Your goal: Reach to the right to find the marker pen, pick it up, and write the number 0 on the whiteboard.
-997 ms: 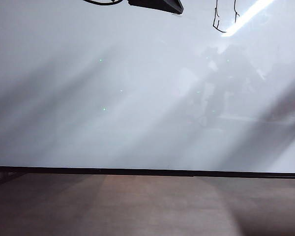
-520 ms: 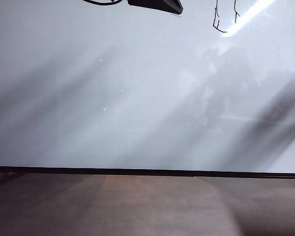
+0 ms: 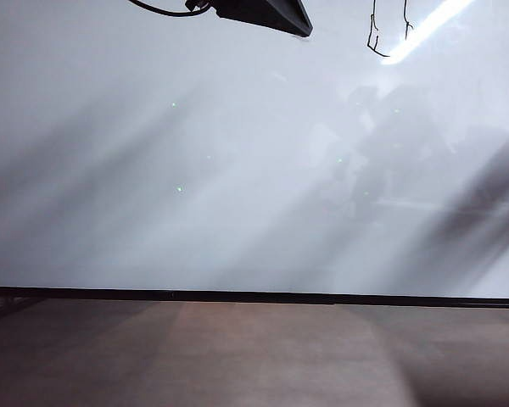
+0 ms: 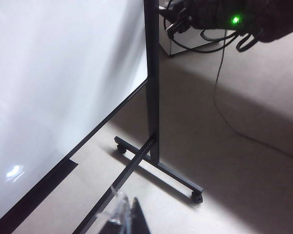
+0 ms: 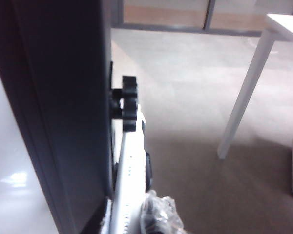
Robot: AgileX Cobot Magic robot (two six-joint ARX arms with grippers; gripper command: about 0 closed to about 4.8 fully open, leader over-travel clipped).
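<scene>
While the whiteboard point(image 3: 237, 170) fills the exterior view, part of the number 0 point(image 3: 375, 34) shows at its top edge. The right gripper point(image 5: 136, 217), jaws together, seemingly clamps the marker pen point(image 5: 129, 170) beside the frame. The left gripper is closed and empty.

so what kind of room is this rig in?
Probably an office or lab room: a large glossy white whiteboard with a thin black frame on a black wheeled stand, a bare grey floor, and a white table leg nearby.
</scene>
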